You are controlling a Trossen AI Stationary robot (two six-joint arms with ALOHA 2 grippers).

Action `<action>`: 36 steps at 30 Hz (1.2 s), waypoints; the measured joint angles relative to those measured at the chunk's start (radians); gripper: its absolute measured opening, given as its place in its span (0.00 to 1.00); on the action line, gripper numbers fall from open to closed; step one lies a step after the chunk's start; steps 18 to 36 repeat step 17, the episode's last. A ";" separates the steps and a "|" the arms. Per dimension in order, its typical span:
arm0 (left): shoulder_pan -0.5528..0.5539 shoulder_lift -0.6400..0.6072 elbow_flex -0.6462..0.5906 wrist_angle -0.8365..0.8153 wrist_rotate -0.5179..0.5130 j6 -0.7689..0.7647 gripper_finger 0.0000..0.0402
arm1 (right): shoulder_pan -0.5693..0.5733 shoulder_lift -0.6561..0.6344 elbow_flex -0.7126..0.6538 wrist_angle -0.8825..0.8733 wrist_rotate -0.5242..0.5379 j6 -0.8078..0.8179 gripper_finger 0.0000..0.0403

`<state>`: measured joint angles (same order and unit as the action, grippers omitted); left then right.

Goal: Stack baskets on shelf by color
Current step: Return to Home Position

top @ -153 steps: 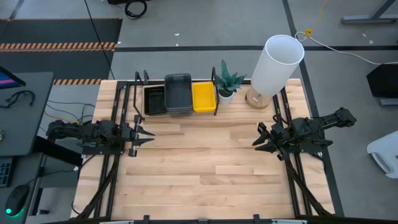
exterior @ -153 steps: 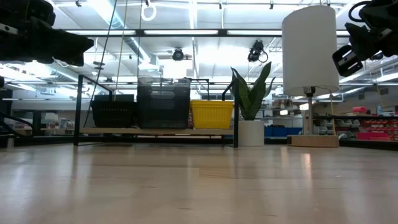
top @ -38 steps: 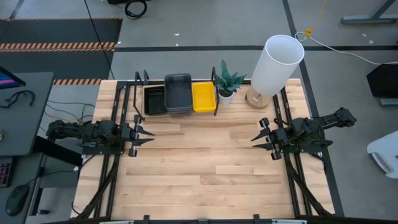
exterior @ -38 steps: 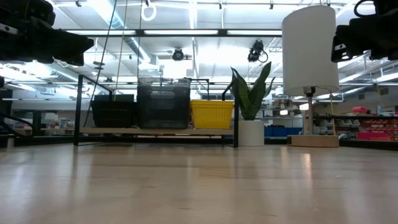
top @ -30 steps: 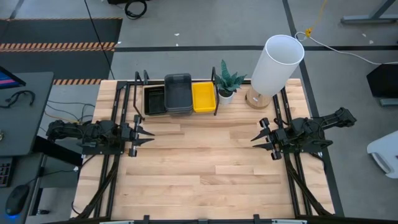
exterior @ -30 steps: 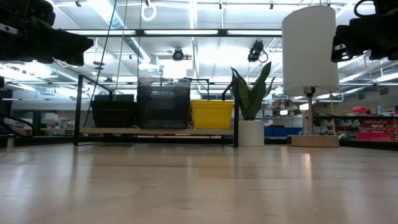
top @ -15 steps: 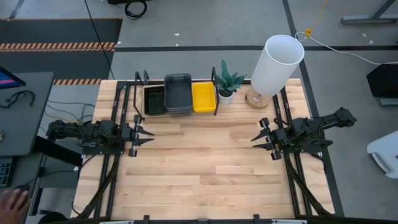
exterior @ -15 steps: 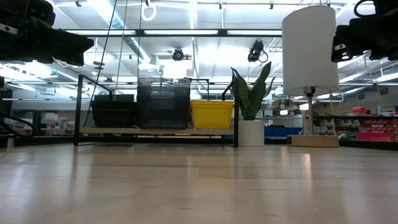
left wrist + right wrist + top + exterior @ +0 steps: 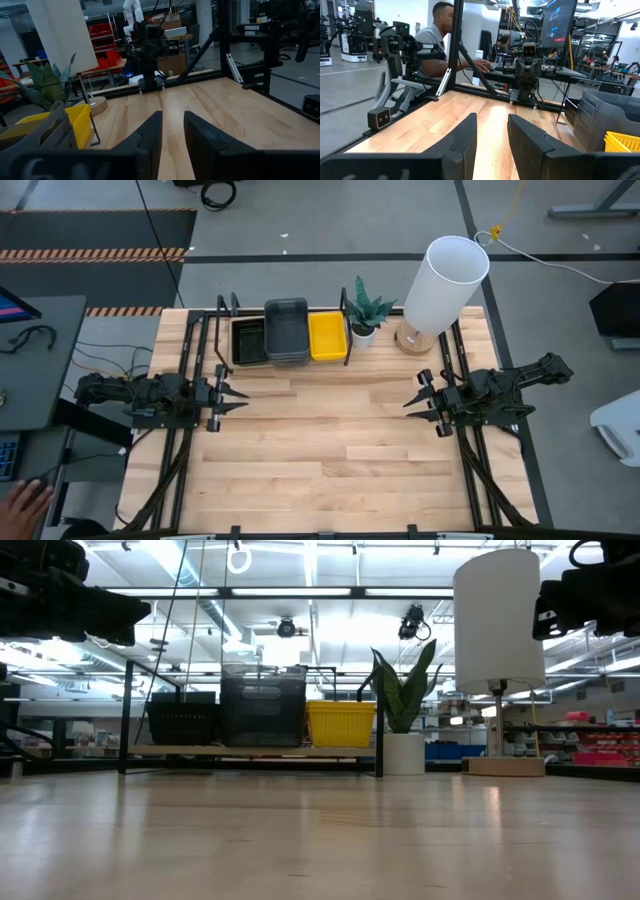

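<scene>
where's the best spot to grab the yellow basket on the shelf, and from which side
Probably the near short wall of the yellow basket, one finger inside, one outside, coming from the open table side. The grey stack crowds one long side and a post of the shelf the other, so only that wall looks free.

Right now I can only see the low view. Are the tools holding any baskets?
Observer: No. The left tool is open and empty.
Operator: What about the other one?
Observer: The right tool is open and empty too.
Operator: Is anybody nearby?
Observer: Yes, a person sits at a desk beside the table.
</scene>
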<state>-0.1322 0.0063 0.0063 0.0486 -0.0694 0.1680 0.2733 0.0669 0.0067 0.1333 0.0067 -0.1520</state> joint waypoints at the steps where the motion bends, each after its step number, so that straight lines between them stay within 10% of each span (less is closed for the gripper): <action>1: 0.000 0.000 0.000 0.000 0.000 0.000 0.22 | 0.000 0.000 0.000 0.000 0.000 0.000 0.28; 36: 0.000 0.000 0.000 0.000 0.000 0.000 0.22 | 0.000 0.000 0.000 0.000 0.000 0.000 0.28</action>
